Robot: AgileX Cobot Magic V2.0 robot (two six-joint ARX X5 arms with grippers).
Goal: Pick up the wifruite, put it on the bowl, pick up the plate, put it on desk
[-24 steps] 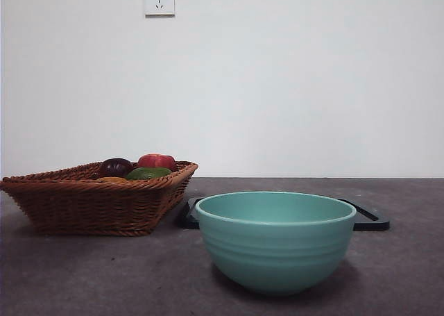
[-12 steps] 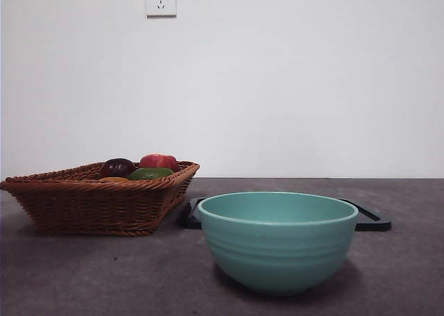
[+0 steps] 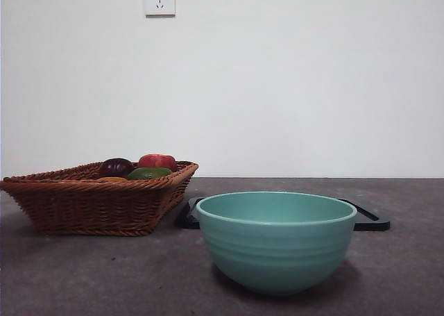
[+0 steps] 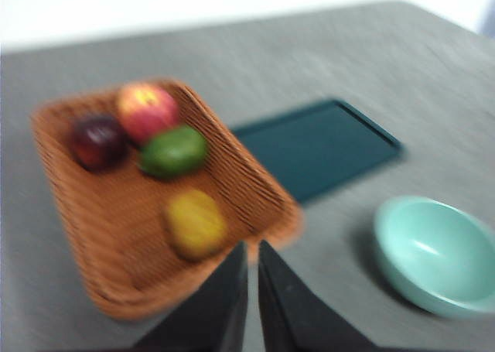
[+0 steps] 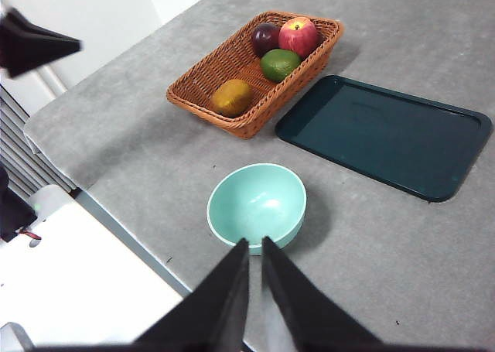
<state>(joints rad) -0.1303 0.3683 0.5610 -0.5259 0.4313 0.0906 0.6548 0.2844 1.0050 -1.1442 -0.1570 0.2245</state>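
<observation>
Looking down from my left wrist, I see my left gripper [image 4: 252, 290] hanging well short of the woven basket [image 4: 255, 183]. Its two black jaws are pressed almost together, with only a thin gap, and they pinch nothing. This view is blurry.

The wifruite [image 4: 195, 223] lies inside the basket, at the end nearest my left jaws. It is yellow-brown and sits apart from the other fruit. At the far end of the basket are a green fruit [image 4: 173, 152], a red fruit [image 4: 145, 109] and a dark purple fruit [image 4: 97, 141], all bunched close.

My right gripper [image 5: 255, 290] hangs high over the desk [image 5: 139, 158], above the edge nearest the mint-green bowl [image 5: 257, 205]. Its jaws are also nearly pressed together and pinch nothing.

The bowl stands upright on the desk and has nothing in it. A flat dark green tray [image 5: 383, 135] lies on the desk just beside the basket, past the bowl. From the front, the bowl stands in front of the tray, and the basket is off to one side.
</observation>
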